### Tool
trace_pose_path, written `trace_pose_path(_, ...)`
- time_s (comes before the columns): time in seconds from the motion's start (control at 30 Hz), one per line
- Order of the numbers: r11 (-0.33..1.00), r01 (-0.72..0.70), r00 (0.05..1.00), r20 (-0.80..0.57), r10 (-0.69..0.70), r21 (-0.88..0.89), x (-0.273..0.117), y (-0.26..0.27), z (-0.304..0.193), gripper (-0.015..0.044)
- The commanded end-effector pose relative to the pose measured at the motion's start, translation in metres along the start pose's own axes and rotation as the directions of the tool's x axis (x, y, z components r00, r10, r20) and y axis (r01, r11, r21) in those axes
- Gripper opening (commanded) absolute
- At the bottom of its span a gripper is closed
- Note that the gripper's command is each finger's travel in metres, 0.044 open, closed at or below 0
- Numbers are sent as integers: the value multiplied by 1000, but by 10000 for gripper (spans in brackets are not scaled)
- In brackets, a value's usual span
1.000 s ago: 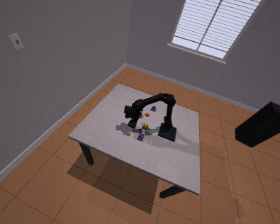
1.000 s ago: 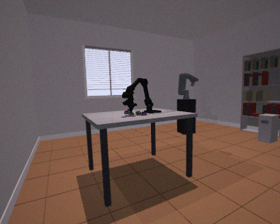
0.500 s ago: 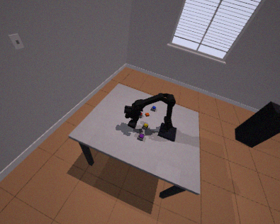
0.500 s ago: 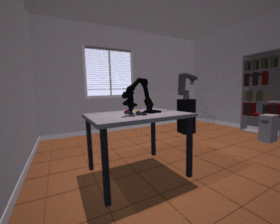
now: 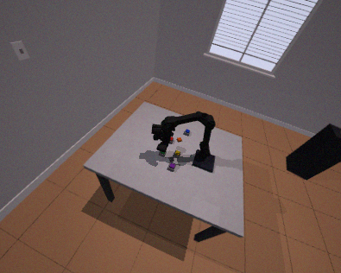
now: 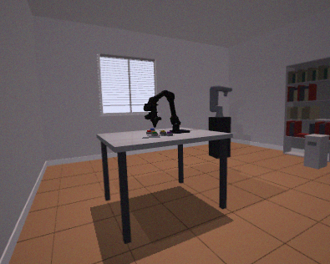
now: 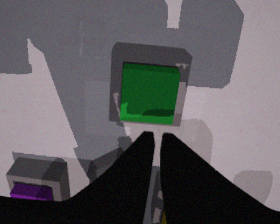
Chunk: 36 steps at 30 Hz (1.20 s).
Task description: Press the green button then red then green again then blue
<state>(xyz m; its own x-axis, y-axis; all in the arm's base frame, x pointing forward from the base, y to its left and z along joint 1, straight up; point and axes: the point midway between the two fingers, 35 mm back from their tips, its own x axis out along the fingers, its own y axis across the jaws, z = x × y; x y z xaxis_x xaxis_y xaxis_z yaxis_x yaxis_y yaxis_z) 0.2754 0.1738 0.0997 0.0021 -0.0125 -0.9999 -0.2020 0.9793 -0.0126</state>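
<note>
The green button (image 5: pixel 162 154) (image 6: pixel 154 134) (image 7: pixel 148 92) sits on its dark square base, mostly in the arm's shadow, its cap standing up out of the base. My gripper (image 5: pixel 162 149) (image 6: pixel 154 126) (image 7: pixel 156 141) is shut with nothing visible between its fingertips. It is above the table, a little clear of the green button; in the wrist view the tips lie just below the button's near edge. The red button (image 5: pixel 171 139) (image 6: pixel 149 131) is partly behind the gripper in the top view. The blue button (image 5: pixel 187 131) (image 6: pixel 152 129) stands farther back. Neither shows in the wrist view.
A yellow button (image 5: pixel 178 153) (image 6: pixel 163 132) and a purple button (image 5: pixel 172 166) (image 6: pixel 170 134) (image 7: pixel 31 191) stand near the green one. A small orange thing (image 5: pixel 179 139) lies beside the red button. A dark grey block (image 5: pixel 171 159) (image 7: pixel 107 162) lies between the green and purple buttons.
</note>
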Motion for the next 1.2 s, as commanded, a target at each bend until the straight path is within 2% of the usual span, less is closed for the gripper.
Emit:
trace_pose_path(0.0, 1000, -16, 1000, 25, 15, 5, -45, 1, 1, 20)
trace_pose_path(0.27, 1000, -15, 1000, 25, 15, 6, -47, -10, 3, 20)
trace_pose_path(0.6, 1000, -3, 1000, 25, 2, 6, -45, -152, -8, 20)
trace_pose_path(0.87, 1000, -2, 1000, 25, 2, 6, -43, -155, -8, 20)
trace_pose_path(1.03, 1000, -2, 1000, 25, 2, 6, 9, -155, -7, 20)
trace_pose_path(1.17, 1000, -2, 1000, 25, 2, 6, 17, -155, -7, 20)
